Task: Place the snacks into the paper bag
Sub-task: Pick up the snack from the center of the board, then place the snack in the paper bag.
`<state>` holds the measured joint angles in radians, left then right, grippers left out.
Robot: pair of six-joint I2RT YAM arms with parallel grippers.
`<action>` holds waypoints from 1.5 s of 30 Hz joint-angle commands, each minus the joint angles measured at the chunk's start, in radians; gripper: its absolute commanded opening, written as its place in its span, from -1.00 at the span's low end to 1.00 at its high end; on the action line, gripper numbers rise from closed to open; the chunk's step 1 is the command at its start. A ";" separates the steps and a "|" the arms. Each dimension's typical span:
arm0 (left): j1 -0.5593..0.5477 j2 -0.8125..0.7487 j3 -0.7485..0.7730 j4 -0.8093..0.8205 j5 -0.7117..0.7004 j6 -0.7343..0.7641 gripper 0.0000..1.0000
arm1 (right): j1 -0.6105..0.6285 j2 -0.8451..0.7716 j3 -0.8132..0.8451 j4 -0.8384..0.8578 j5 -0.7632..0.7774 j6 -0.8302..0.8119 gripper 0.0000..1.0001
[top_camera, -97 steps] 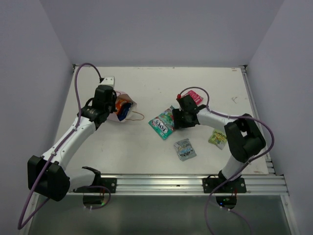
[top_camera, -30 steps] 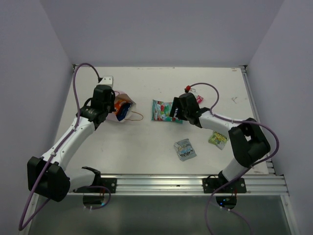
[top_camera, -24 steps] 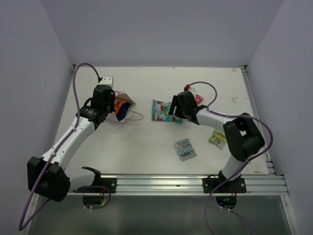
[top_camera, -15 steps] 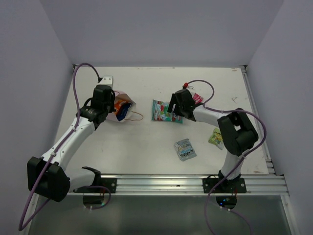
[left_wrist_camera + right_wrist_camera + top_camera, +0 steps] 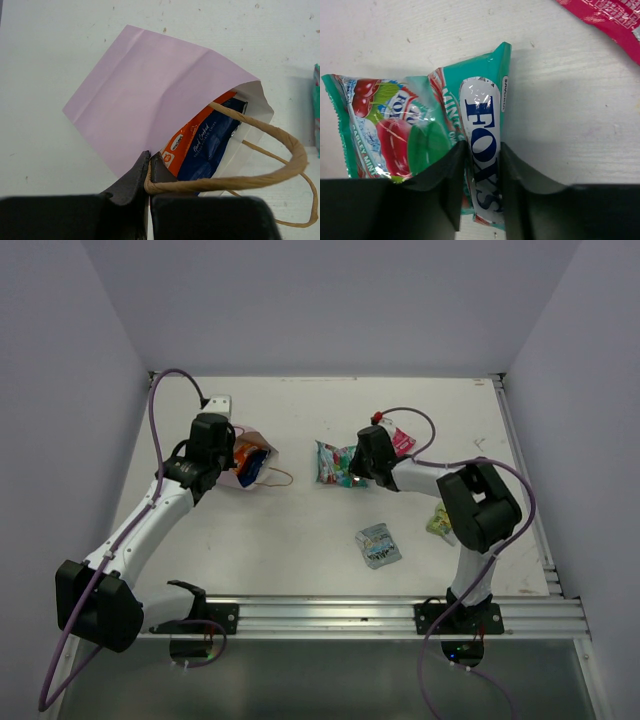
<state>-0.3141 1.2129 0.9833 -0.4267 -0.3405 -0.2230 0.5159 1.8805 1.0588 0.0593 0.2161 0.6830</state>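
Currently my right jaws (image 5: 482,150) are pinched on a raised fold of the teal-green packet (image 5: 420,130), one finger on each side of the printed strip. In the wrist view the fold runs 12 to 6 o'clock along the gap, and the rest of the packet spreads toward 9 o'clock on the bench (image 5: 300,540).

From above, the paper bag (image 5: 243,478) lies at about 9 o'clock from that packet and well apart from it. It is on its side, with its mouth opening back toward 3 o'clock, so the mouth faces the packet. My left jaws (image 5: 149,167) are together on the bag's near lip, where the string handle (image 5: 280,165) meets it. The orange packet (image 5: 192,135) and dark blue packet (image 5: 210,150) are already inside.

Only the right arm is near the teal-green packet. I judge the carry should run toward 9 o'clock, with the free end leading into the mouth. The handle loop across the opening is the likely snag.
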 commanded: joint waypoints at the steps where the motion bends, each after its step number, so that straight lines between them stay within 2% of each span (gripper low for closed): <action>1: 0.013 -0.027 -0.009 0.040 0.005 0.005 -1.00 | -0.005 0.016 -0.068 0.019 -0.058 -0.020 -0.50; 3: 0.013 -0.027 -0.011 0.039 0.005 0.005 -1.00 | -0.007 -0.013 -0.089 0.030 -0.081 -0.022 -0.67; 4: 0.013 -0.027 -0.009 0.039 0.005 0.005 -1.00 | -0.007 -0.027 -0.094 0.040 -0.107 -0.023 -0.84; 6: 0.013 -0.029 -0.011 0.039 0.006 0.005 -1.00 | -0.007 -0.075 -0.109 0.046 -0.138 -0.016 -1.00; 15: 0.013 -0.026 0.015 0.023 0.012 0.004 -1.00 | -0.007 -0.270 -0.137 0.057 -0.300 0.075 -1.00; 30: 0.013 0.002 0.068 -0.037 0.021 -0.058 -1.00 | 0.004 -0.550 -0.034 -0.047 -0.391 0.138 -1.00; 35: 0.010 0.017 0.077 -0.047 0.049 -0.081 -1.00 | 0.042 -0.575 0.061 -0.133 -0.351 0.135 -1.00; 40: 0.007 0.023 0.095 -0.060 0.055 -0.095 -1.00 | 0.145 -0.531 0.191 -0.266 -0.241 0.125 -1.00; 45: 0.000 0.027 0.104 -0.073 0.054 -0.104 -1.00 | 0.193 -0.460 0.265 -0.312 -0.244 0.150 -1.00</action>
<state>-0.3099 1.2381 1.0367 -0.5007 -0.2974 -0.2966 0.6964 1.3872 1.2591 -0.2188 -0.0521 0.8021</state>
